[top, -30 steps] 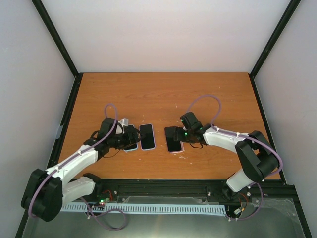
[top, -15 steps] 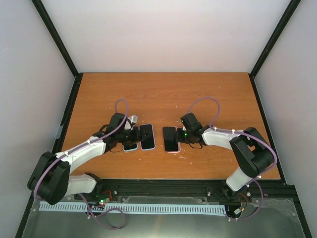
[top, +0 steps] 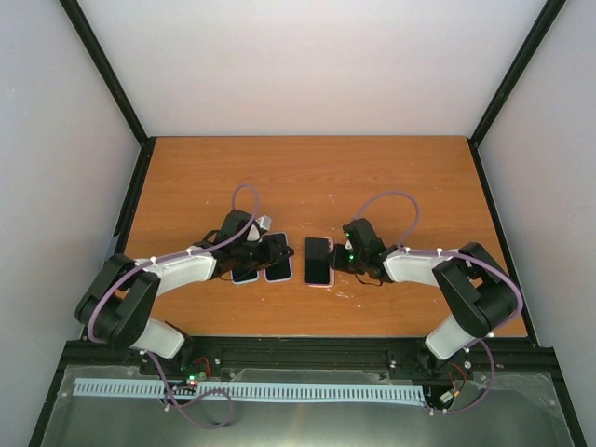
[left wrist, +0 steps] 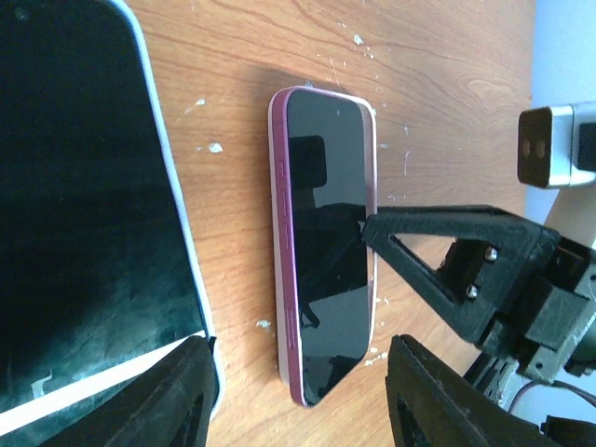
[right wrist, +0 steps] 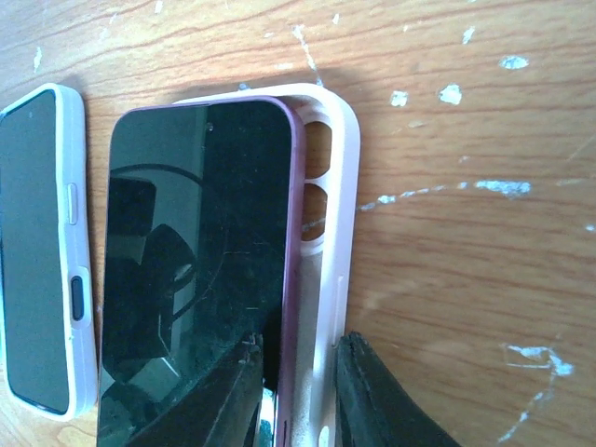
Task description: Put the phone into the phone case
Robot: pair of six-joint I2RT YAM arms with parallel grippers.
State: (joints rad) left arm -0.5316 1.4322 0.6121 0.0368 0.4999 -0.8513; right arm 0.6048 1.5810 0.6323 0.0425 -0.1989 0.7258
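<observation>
Seating step in hand on the bench point(top: 298, 177). The phone point(right wrist: 200, 251) lay skewed on the phone case point(right wrist: 331, 186), not seated.

- Right gripper point(right wrist: 298, 349): fingers narrow, pinching the case wall and phone edge.
- Left gripper point(left wrist: 298, 354): near the case, fingers half apart, empty.

Next, by my judgement: press the phone flush.

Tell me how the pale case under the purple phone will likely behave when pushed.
The case looks thin-walled with open camera holes, so it probably flexes. Lying flat on the table, it would likely slide, not tip. The phone resting askew on it may shift.
</observation>
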